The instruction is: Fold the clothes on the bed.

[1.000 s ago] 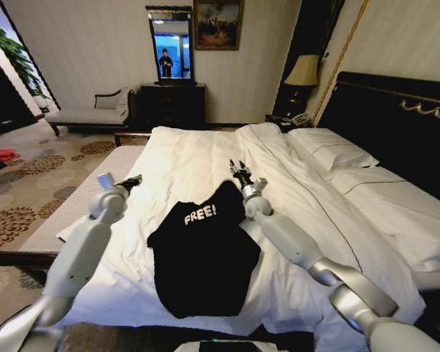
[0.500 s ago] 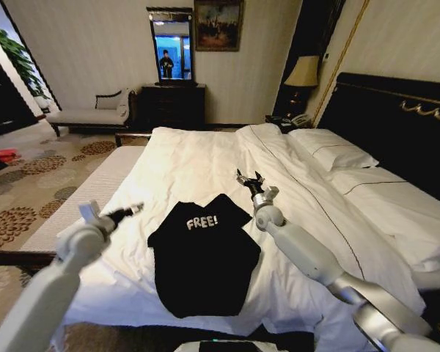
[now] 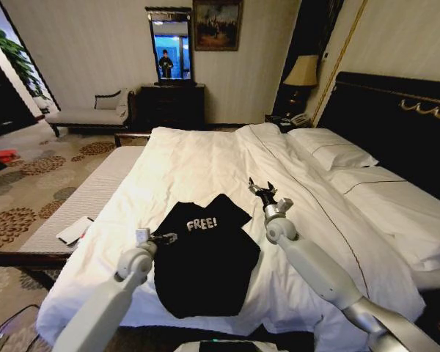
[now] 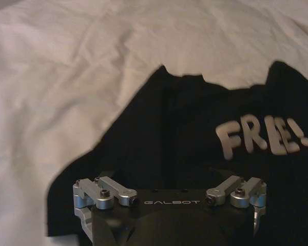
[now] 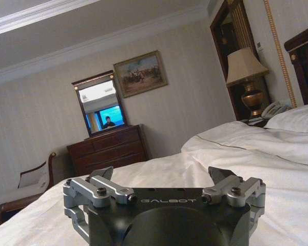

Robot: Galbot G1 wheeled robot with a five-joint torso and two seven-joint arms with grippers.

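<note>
You see a black T-shirt [image 3: 205,257] with white "FREE!" lettering, lying just ahead of the silver-and-black left fingers [image 3: 166,237]. The bed [image 3: 198,165] under it is all white: duvet, sheets and pillows [image 3: 331,149], with a dark headboard [image 3: 396,121] carrying a gold wavy trim. The right fingers [image 3: 263,190] are dark on a silver-grey arm, over plain white duvet. Beside the bed, the carpet [image 3: 29,183] is beige with brown flower shapes.

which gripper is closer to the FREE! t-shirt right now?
Left. The left gripper sits at the black T-shirt sleeve edge, over the fabric. The right gripper is open, apart from the shirt, above the white duvet.
</note>
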